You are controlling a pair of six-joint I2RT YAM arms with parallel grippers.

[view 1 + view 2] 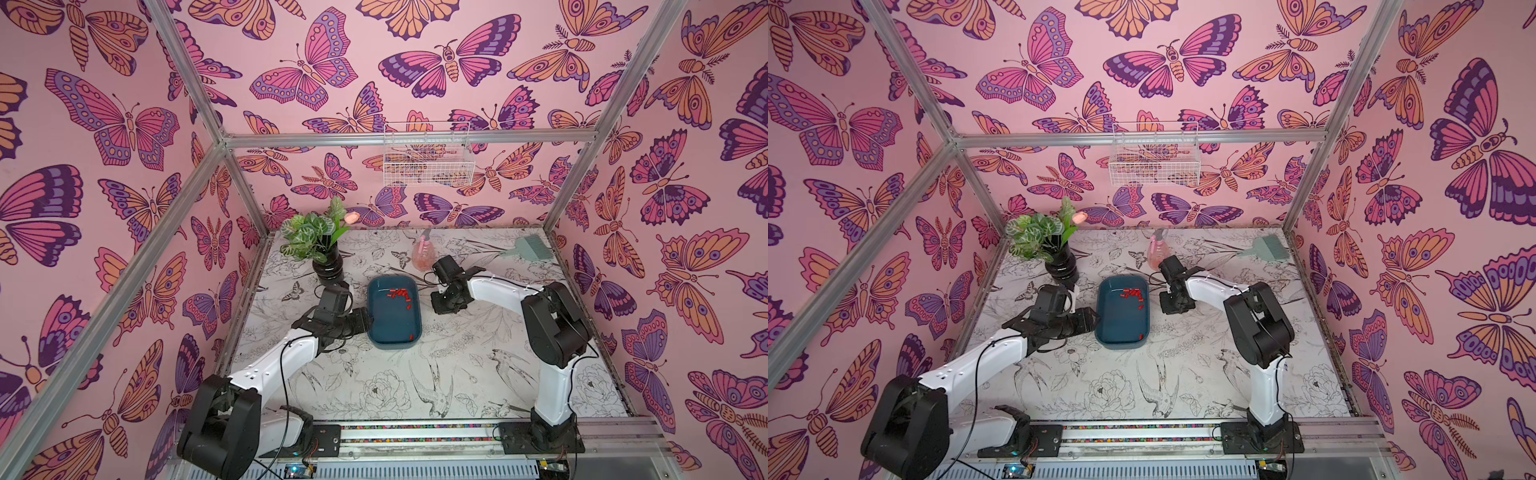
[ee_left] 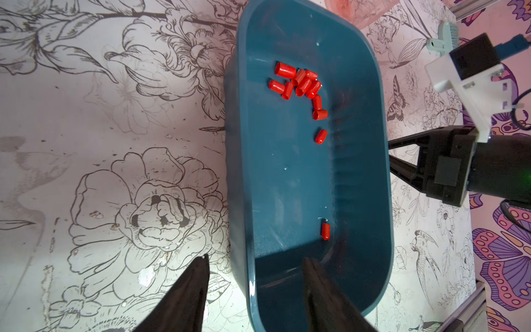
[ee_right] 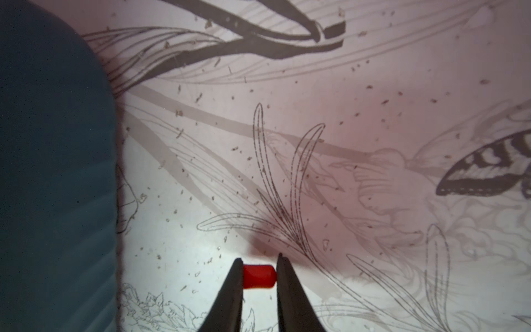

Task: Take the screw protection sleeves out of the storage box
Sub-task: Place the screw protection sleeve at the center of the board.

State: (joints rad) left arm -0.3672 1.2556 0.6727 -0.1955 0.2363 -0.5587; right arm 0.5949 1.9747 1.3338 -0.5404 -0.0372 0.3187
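Observation:
The teal storage box (image 1: 390, 322) lies mid-table, seen in both top views and as the storage box (image 1: 1121, 320). Several red screw protection sleeves (image 2: 301, 83) cluster at its far end, and single ones (image 2: 325, 231) lie apart on its floor. My left gripper (image 2: 256, 258) is open and straddles the box's near-left wall, with one finger inside and one outside above the table. My right gripper (image 3: 259, 263) is shut on one red sleeve (image 3: 258, 276), just above the table to the right of the box (image 3: 57, 172).
A black vase with a green plant (image 1: 328, 266) stands behind the left arm. A pink spray bottle (image 1: 423, 251) and a green brush (image 1: 530, 246) lie at the back. A white wire basket (image 1: 428, 162) hangs on the rear wall.

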